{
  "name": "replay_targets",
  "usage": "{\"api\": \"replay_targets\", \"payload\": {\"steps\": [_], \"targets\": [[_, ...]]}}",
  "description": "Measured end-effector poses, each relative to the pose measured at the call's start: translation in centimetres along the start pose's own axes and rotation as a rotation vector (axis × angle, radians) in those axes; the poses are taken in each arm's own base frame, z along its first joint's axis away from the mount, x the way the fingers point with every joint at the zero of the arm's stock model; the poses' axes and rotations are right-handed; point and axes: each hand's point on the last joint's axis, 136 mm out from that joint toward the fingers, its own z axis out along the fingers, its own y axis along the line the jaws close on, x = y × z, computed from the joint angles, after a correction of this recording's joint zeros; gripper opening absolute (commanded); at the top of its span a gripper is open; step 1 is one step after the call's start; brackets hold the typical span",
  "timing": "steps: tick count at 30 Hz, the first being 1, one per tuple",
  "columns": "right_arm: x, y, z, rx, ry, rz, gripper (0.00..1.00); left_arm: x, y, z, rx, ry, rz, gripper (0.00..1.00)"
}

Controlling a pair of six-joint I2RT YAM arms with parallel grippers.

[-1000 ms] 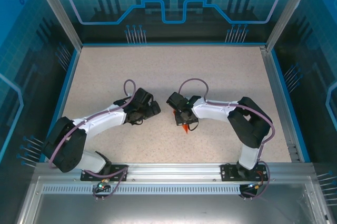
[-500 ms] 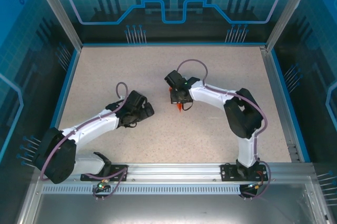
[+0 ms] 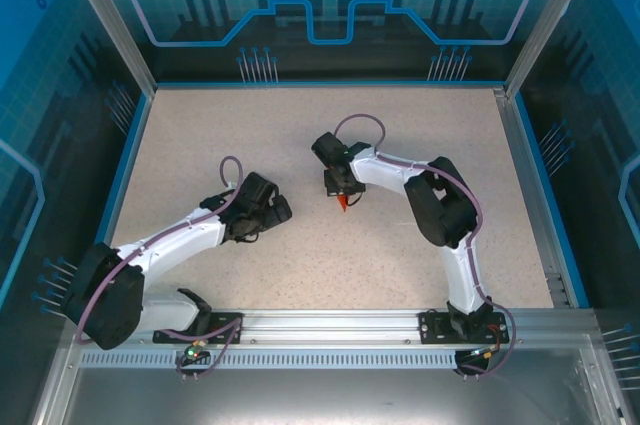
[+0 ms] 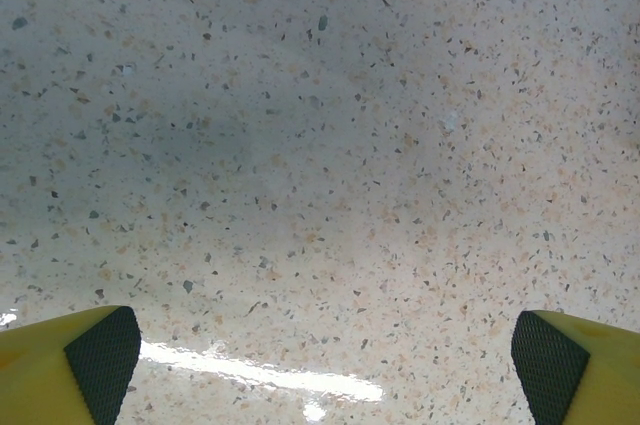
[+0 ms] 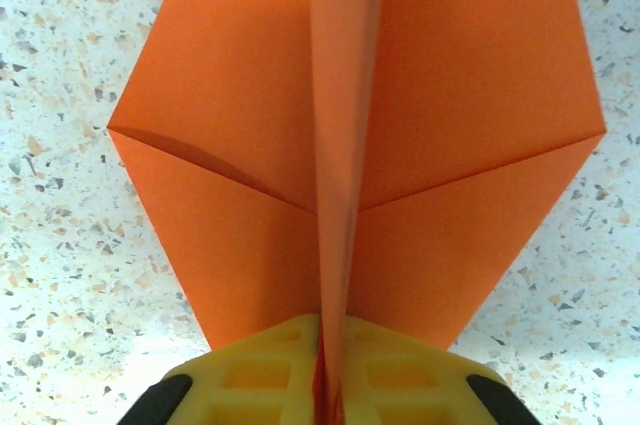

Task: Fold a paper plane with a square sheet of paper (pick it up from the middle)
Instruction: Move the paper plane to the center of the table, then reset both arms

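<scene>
Squarely, paper plane [image 5: 240,195] pinched by right pincer [image 5: 325,350], wings spread ahead

The paper plane [image 5: 340,145] ahead of the right end effector [image 5: 325,385] is plain bright orange, darker along its centre fold, and that end effector's fingers [image 5: 260,375] are yellow with black corners. Beneath it the tabletop [image 5: 60,95] is pale beige, speckled with grey, brown and orange flecks. The left end effector [image 4: 320,365] has yellow fingers with black cross-hatched pads [image 4: 100,360], and beyond both, the enclosure walls [image 3: 330,5] are blue with a lighter grid pattern.
</scene>
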Motion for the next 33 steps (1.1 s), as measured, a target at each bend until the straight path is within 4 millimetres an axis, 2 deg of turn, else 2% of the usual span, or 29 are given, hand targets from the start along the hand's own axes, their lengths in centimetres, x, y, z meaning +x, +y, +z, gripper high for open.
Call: {"api": "replay_targets", "payload": {"steps": [2, 5, 9, 13, 16, 18, 20, 23, 26, 29, 33], "targets": [[-0.1, 0.0, -0.1, 0.0, 0.006, -0.001, 0.18, 0.0, 0.1, 0.0, -0.002, 0.001, 0.003, 0.98], [-0.7, 0.3, -0.9, -0.006, 0.008, -0.007, 0.32, -0.1, 0.4, -0.1, -0.021, 0.002, 0.004, 0.99], [-2.4, 0.7, -3.7, -0.038, -0.038, 0.001, 0.55, -1.4, 0.3, -0.9, -0.037, -0.023, 0.002, 0.99], [-4.5, 0.2, -10.1, -0.094, -0.15, 0.021, 0.76, -4.0, 0.0, -2.4, -0.033, -0.086, -0.004, 0.98], [-6.0, -1.4, -15.7, -0.13, -0.273, 0.055, 0.88, -6.4, 0.6, -3.9, -0.036, -0.155, -0.011, 0.99], [-6.5, -4.0, -18.8, -0.123, -0.357, 0.092, 0.99, -7.8, 1.5, -4.9, -0.05, -0.21, -0.013, 0.98], [-6.5, -7.8, -20.9, -0.081, -0.428, 0.136, 0.99, -9.3, 2.6, -6.2, -0.07, -0.272, -0.007, 0.99], [-6.0, -14.2, -21.7, 0.016, -0.496, 0.216, 1.0, -11.2, 4.3, -7.8, -0.085, -0.383, -0.011, 0.98], [-4.5, -20.0, -20.6, 0.136, -0.513, 0.279, 0.99, -12.1, 7.1, -8.4, -0.133, -0.478, -0.02, 0.99], [-2.5, -24.9, -18.3, 0.247, -0.504, 0.335, 1.0, -12.0, 10.1, -7.5, -0.202, -0.524, -0.029, 0.98], [1.0, -29.0, -14.2, 0.325, -0.466, 0.379, 0.99, -11.6, 12.7, -5.8, -0.26, -0.561, -0.006, 0.98]]}}
